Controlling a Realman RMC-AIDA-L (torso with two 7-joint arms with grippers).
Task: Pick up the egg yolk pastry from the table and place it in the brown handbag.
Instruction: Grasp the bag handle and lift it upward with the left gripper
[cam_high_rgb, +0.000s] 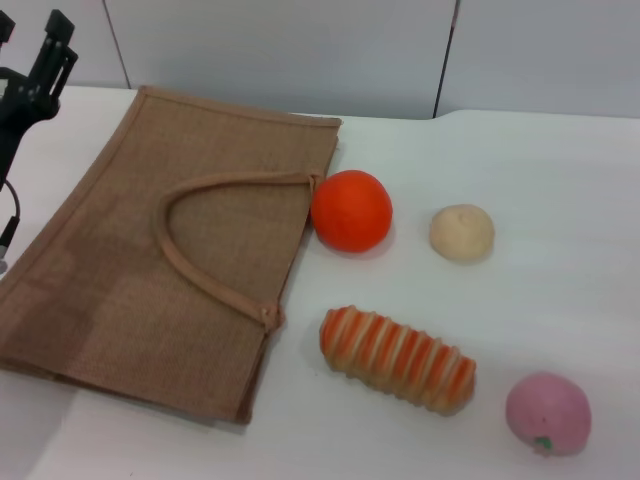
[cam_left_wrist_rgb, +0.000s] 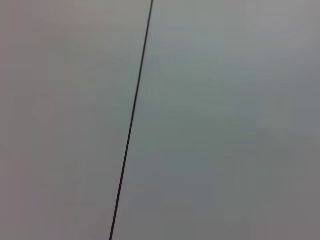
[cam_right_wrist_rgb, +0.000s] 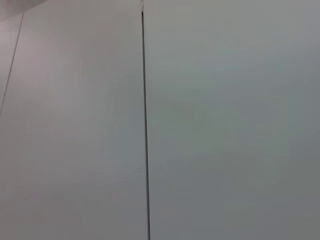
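Observation:
The egg yolk pastry (cam_high_rgb: 462, 233), a small pale beige dome, sits on the white table right of the middle. The brown handbag (cam_high_rgb: 130, 250), a large flat jute tote with a loop handle (cam_high_rgb: 215, 255), lies flat on the left half of the table. My left gripper (cam_high_rgb: 45, 55) is raised at the far upper left, to the left of the bag's far left corner and far from the pastry. My right gripper is out of view. Both wrist views show only a plain grey wall with a dark seam.
An orange fruit (cam_high_rgb: 351, 210) lies against the bag's right edge. A long orange-and-cream striped bread roll (cam_high_rgb: 397, 358) lies in front of it. A pink peach-like ball (cam_high_rgb: 547, 414) sits at the front right. The wall runs behind the table.

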